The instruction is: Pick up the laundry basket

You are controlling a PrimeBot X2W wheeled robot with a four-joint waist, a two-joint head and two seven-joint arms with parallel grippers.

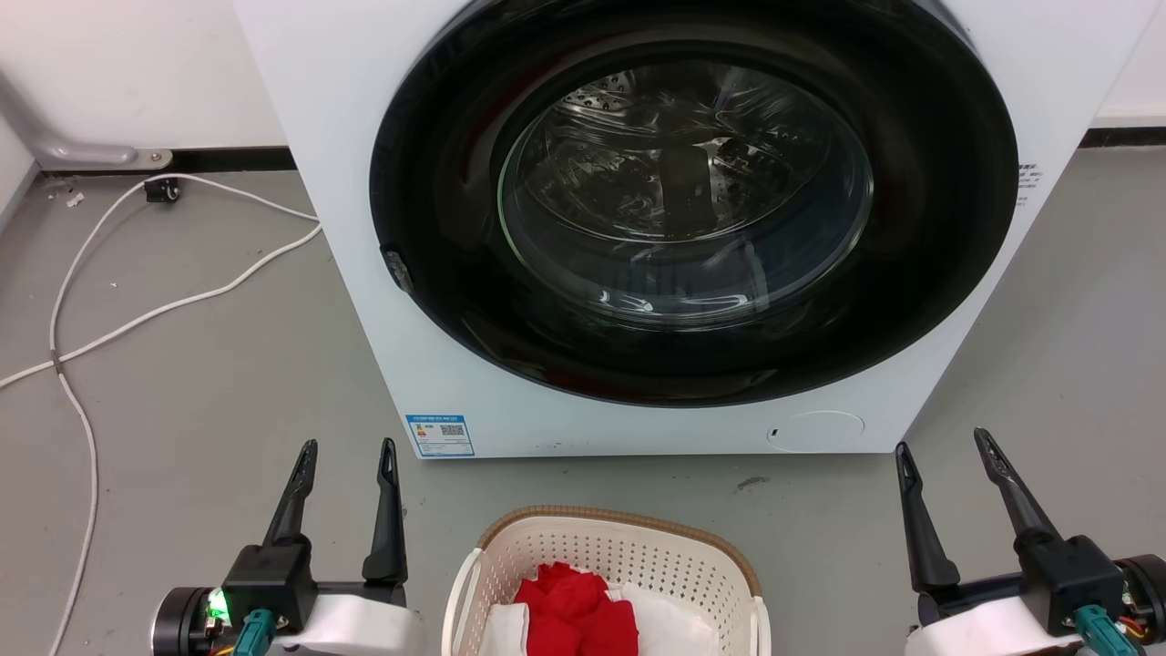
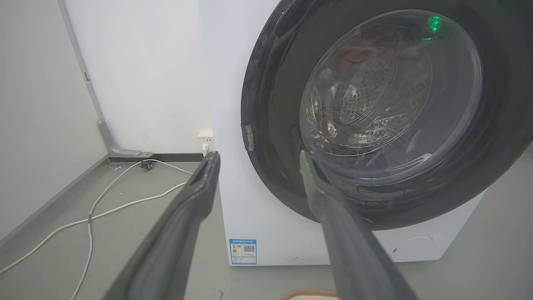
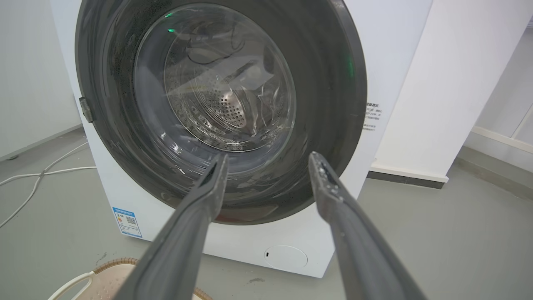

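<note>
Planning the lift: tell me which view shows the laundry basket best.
Head view: the laundry basket shows its brown rim, both handles and red and white laundry inside. The left wrist view catches a sliver of rim; the right wrist view, one corner with a handle.

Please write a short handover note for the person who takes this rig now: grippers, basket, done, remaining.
Left gripper: open, empty, left of the basket, apart from it.
Right gripper: open, empty, right of it, farther off.
Basket: on the floor before the washer, red cloth and white cloth inside.
Done: nothing; basket not yet gripped.
Left to do: probably close both grippers on its side handles, then lift.
</note>
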